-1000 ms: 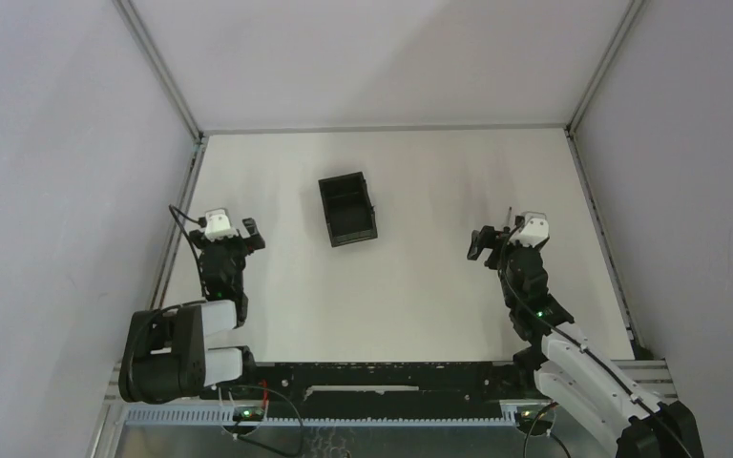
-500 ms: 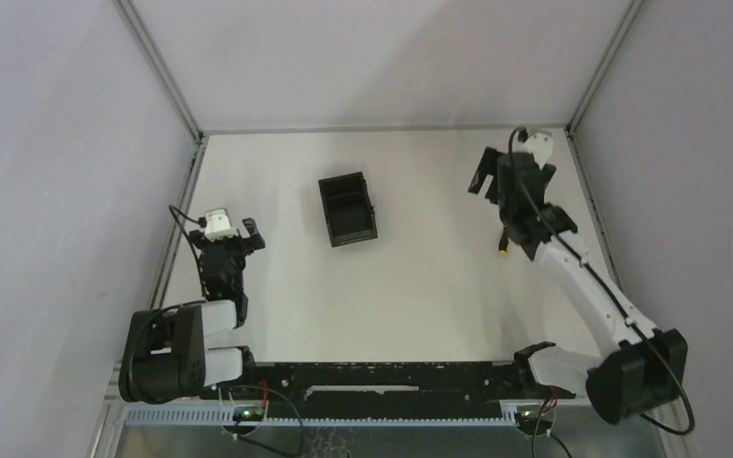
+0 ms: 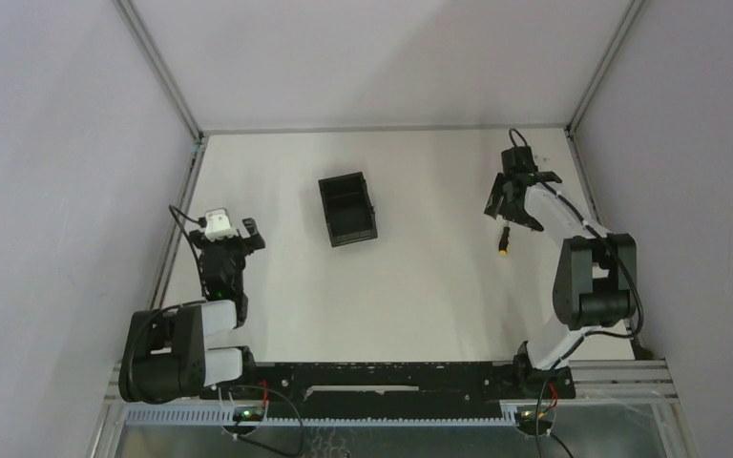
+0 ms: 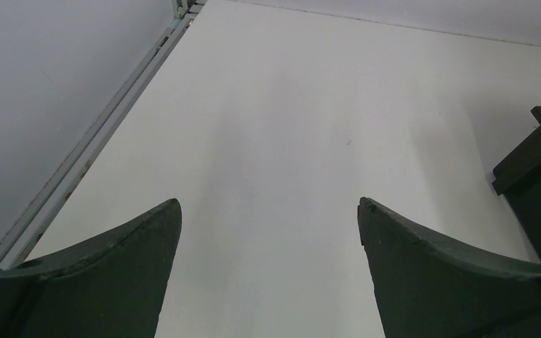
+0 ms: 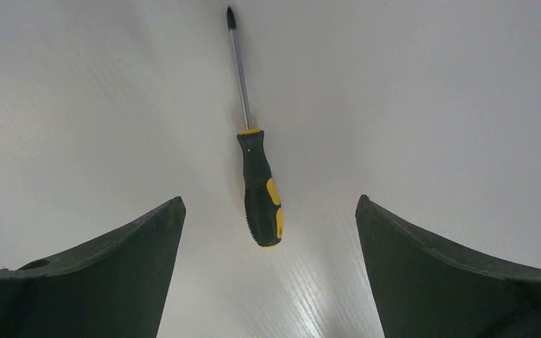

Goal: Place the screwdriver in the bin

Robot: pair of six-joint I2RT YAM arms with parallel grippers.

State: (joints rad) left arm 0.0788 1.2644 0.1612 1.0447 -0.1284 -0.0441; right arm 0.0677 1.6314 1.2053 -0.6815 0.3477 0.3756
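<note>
The right gripper [image 3: 513, 215] has swung nearer and is hovering, jaws spread, over the screwdriver [image 5: 259, 190], which is lying at the right, well apart from the bin [image 3: 347, 208]; grasping and delivering are still remaining.

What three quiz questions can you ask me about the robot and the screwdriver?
1. True or false: the screwdriver lies on the table, outside the bin.
2. What colours are on the screwdriver's handle? A) red and white B) black and yellow C) all blue
3. Fill the gap: the right gripper is above the screwdriver with its jaws ____.

Key: 1 true; 2 B; 3 open.
</note>
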